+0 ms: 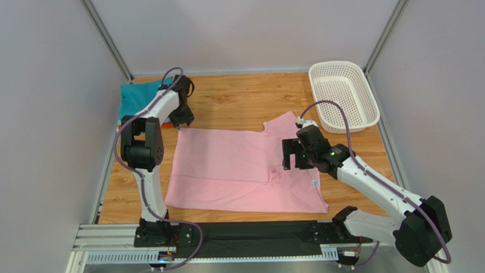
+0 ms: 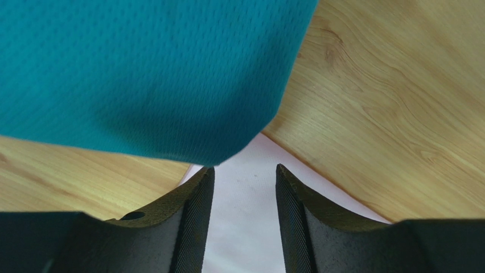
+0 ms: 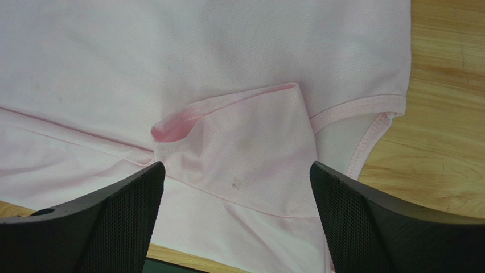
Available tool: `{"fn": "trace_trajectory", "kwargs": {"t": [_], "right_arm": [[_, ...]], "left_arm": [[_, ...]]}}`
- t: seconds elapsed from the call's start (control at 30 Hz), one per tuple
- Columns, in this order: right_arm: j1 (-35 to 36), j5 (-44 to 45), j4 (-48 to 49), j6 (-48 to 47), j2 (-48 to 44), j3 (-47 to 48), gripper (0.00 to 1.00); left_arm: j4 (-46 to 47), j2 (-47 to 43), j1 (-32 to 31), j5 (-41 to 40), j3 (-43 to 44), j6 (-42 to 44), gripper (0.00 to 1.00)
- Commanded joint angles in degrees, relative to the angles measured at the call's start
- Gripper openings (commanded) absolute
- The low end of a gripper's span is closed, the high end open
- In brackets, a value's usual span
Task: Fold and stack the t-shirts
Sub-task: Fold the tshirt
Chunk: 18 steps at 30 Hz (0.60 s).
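Observation:
A light pink t-shirt (image 1: 240,167) lies spread flat on the wooden table, with one sleeve (image 3: 245,136) folded in near the collar. A folded teal t-shirt (image 1: 134,98) sits at the far left corner. My left gripper (image 1: 182,121) is down at the pink shirt's far left corner. In the left wrist view its fingers (image 2: 243,173) stand narrowly apart astride the pink cloth (image 2: 245,227), just below the teal shirt's edge (image 2: 142,74). My right gripper (image 1: 288,158) hovers wide open over the folded sleeve (image 3: 236,170), holding nothing.
A white perforated basket (image 1: 339,65) stands at the far right corner. Bare wood (image 1: 237,100) shows between the teal shirt and the basket. Grey walls close in the table on the left, back and right.

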Motion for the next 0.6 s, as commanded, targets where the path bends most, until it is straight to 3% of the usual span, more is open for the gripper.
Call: {"fn": "trace_trajectory", "kwargs": {"t": [0.0,0.4,0.57], "right_arm": [[0.1,1.3,0.5,-0.9,0.4,0.2,1.00],[0.0,1.6,0.5,-1.5,1.0,-0.4,1.00],[0.1,1.5,0.5,-1.4,0.8,-0.6,1.00]], "left_arm": [[-0.8,2.5,0.4,-1.8,2.7,0.3,0.50],[-1.0,7.6,0.4,-3.1,2.6,-1.8,0.40],[-1.0,7.2,0.5,-2.6,2.4,-1.8,0.24]]}}
